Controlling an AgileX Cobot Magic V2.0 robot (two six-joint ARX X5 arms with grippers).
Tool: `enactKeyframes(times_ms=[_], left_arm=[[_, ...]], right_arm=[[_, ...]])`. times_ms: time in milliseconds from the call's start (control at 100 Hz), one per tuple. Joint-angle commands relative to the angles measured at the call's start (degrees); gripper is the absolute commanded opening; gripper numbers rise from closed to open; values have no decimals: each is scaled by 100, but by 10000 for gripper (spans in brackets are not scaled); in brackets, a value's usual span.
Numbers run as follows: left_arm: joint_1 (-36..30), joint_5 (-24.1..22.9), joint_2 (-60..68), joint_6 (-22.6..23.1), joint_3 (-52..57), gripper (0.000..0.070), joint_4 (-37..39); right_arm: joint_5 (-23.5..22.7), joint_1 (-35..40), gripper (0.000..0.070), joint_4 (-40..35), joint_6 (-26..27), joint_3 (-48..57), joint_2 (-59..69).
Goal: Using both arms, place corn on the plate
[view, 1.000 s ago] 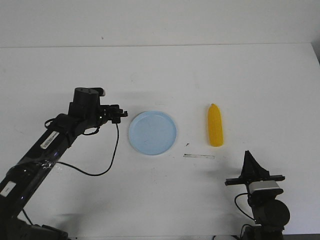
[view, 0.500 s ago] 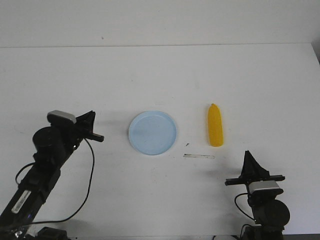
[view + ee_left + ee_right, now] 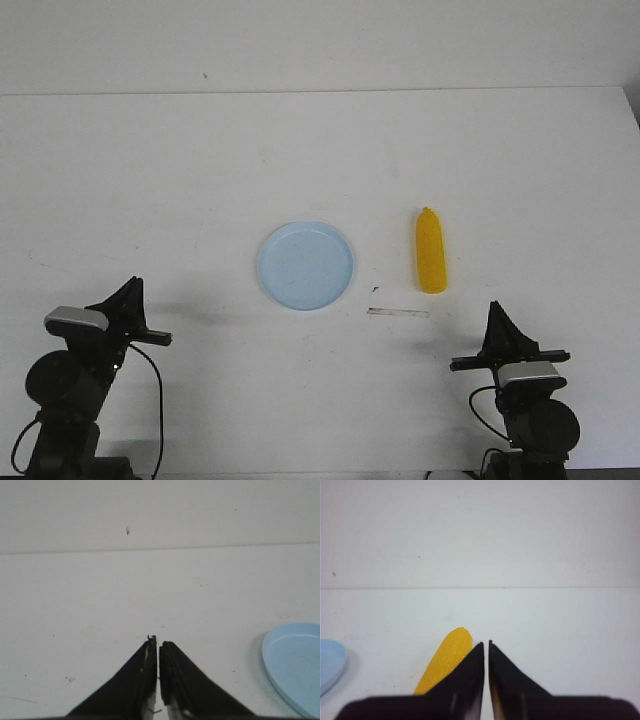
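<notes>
Yellow and bumpy, the corn [image 3: 431, 252] lies flat on the white table [image 3: 320, 160], its tapered end pointing away from the robot and its blunt end toward it, just to the right of the plate [image 3: 305, 265] but not touching it. The pale blue plate sits near the middle of the table with nothing on it. A thin strip of clear tape [image 3: 398, 313] rests on the table between the two, a little nearer the robot. The right gripper [image 3: 497, 322] is parked at the near edge, on the robot's side of the corn and well apart from it; in its wrist view the two pointed fingers are pressed together, holding nothing, with the cob showing just past their tips. The left gripper [image 3: 130, 296] sits at the near left, well apart from the plate, its fingers likewise closed together and empty. By these pictures the corn is ungrasped, so reaching, gripping, lifting and setting it on the plate all seem left to do.
</notes>
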Motion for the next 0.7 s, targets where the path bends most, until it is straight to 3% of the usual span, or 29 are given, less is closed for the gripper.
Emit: enactKeyframes(times_ms=[0,240,690], left_arm=[[22,-11,-367,94,-26,1,-33],[24,-7,-1493,94,-26,1,-815],[24,-7,-1897,94,-26,1,-914]], right_arm=[[0,11,15,63,9,-9,7],[0,11,15,63,9,-9,7],[2,11,15,63,7,-9,7]])
